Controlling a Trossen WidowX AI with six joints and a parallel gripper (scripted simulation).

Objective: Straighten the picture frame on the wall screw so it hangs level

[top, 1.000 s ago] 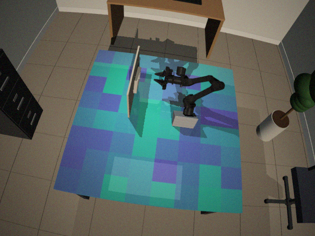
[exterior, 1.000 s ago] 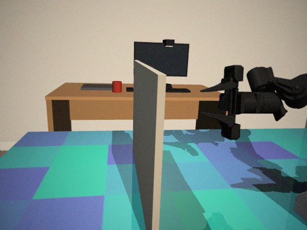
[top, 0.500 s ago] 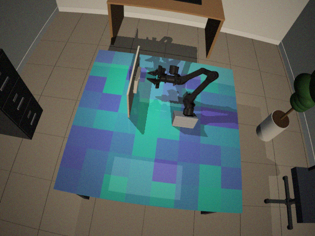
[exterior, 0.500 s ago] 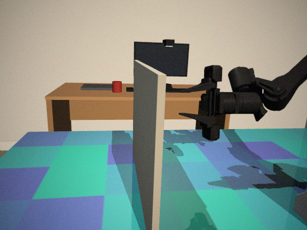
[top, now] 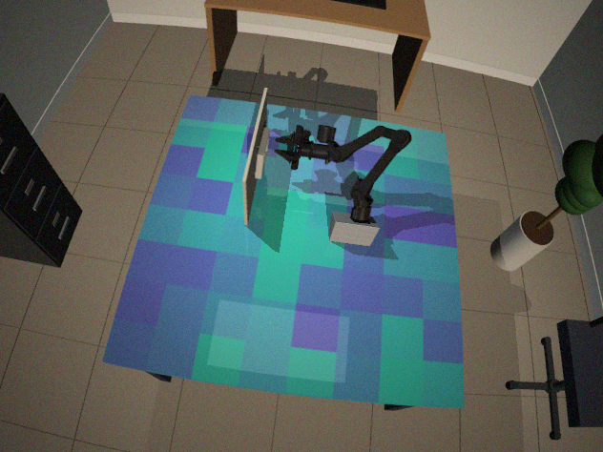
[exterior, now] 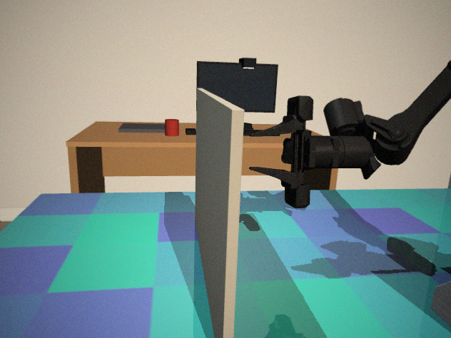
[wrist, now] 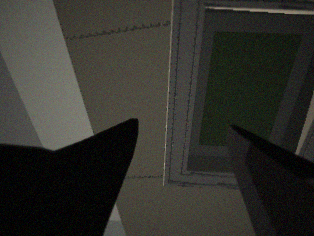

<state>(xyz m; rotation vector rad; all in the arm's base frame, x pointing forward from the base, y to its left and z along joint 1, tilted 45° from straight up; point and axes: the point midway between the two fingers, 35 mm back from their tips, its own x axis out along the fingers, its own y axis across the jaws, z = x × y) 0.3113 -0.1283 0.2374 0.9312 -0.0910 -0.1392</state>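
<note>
The picture frame (top: 260, 165) (wrist: 182, 90) hangs on the upright wall board (top: 248, 195) (exterior: 215, 163) (wrist: 120, 80). In the wrist view it has a grey rim around a dark green picture (wrist: 245, 90). Its near side is not parallel to the board's edge, so it looks tilted; perspective makes the amount unclear. The screw and notched strip are hidden. The board hides the frame in the exterior view. My gripper (top: 279, 146) (exterior: 251, 150) (wrist: 182, 129) is open and empty, a short way in front of the frame. In the wrist view one frame edge lies between the fingertips.
The board stands on the multicoloured table (top: 234, 277) (exterior: 116, 247). A pale block (top: 354, 231) sits at the arm's base. Behind the table is a brown desk (top: 316, 11) (exterior: 87, 140) with a monitor (exterior: 232, 87) and a red cup (exterior: 171, 127). A potted plant (top: 511, 243) stands on the right.
</note>
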